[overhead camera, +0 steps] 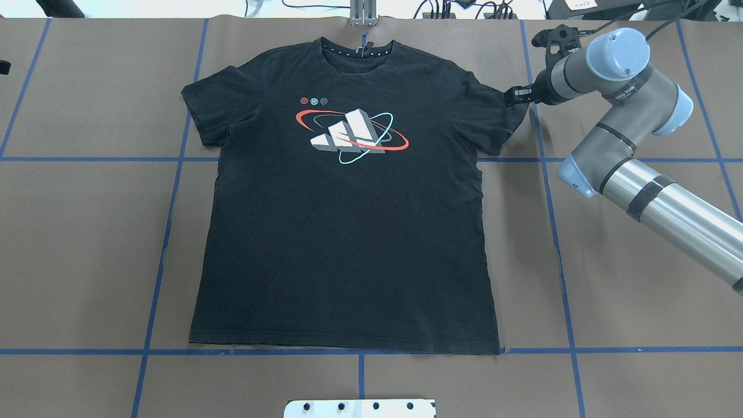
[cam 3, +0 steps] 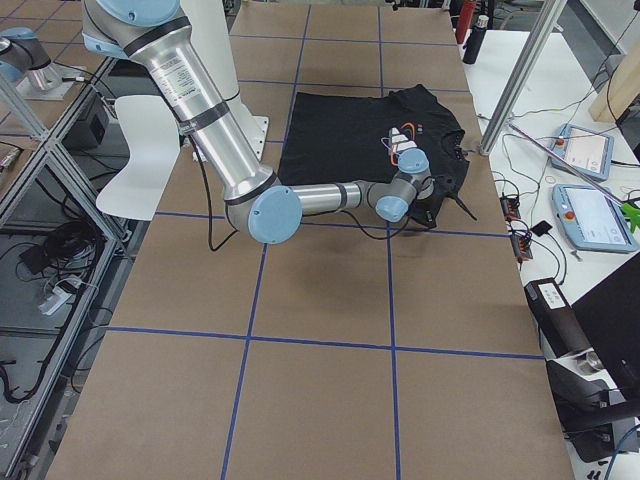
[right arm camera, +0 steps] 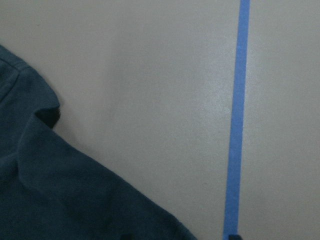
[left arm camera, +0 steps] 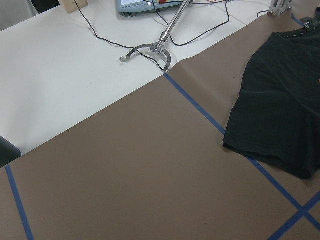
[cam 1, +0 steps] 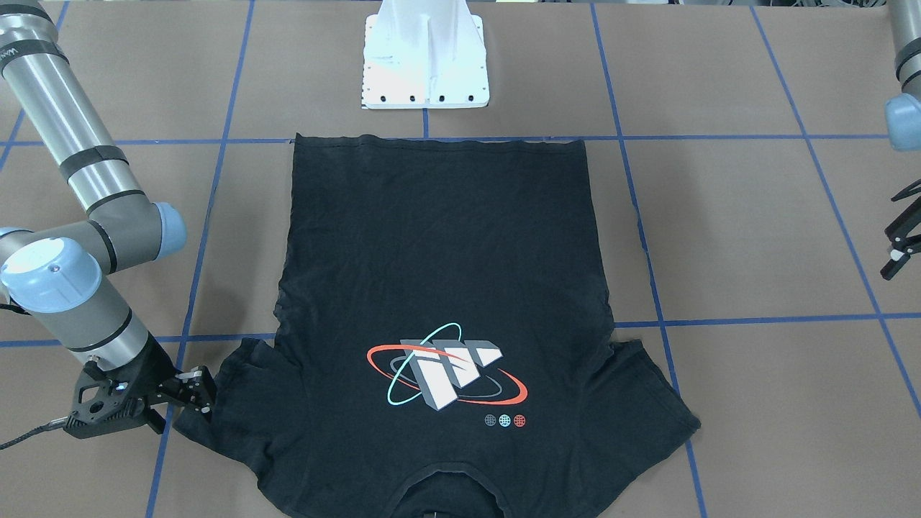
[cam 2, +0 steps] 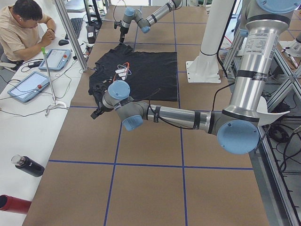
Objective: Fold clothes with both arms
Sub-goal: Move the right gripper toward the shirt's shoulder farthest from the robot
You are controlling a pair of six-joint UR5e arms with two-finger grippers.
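1. The right tool (cam 1: 181, 417) is spread. One fingertip is over the edge of a sleeve (overhead camera: 498, 109) and the other over a blue tape line (right arm camera: 236, 140) just beside it. Whether either fingertip touches what is under it cannot be told.
2. That sleeve belongs to the black T-shirt (overhead camera: 348, 244). It lies flat and unfolded on the brown tabletop (overhead camera: 609, 302), stretching from the right tool across toward the left one.
3. Inward from the right tool, on the chest, a white, red and teal print (overhead camera: 351, 132) faces up. The collar (overhead camera: 357, 49) is on the side away from the robot.
4. Behind the right tool, the right arm (overhead camera: 650, 197) bends at the elbow.
5. The left tool (cam 1: 896, 234) hangs over bare tabletop, well apart from the other sleeve (overhead camera: 202, 110). It is only partly in view, and the black fingers that show stand apart with nothing between them.
6. The left arm (cam 2: 178, 117) stretches out level behind that tool.
7. Farther back, past the shirt's bottom hem, stands a white pedestal base (cam 1: 426, 65).
8. On the collar side, off the brown tabletop, a person (cam 2: 21, 28) sits by two tablets (cam 2: 56, 59).
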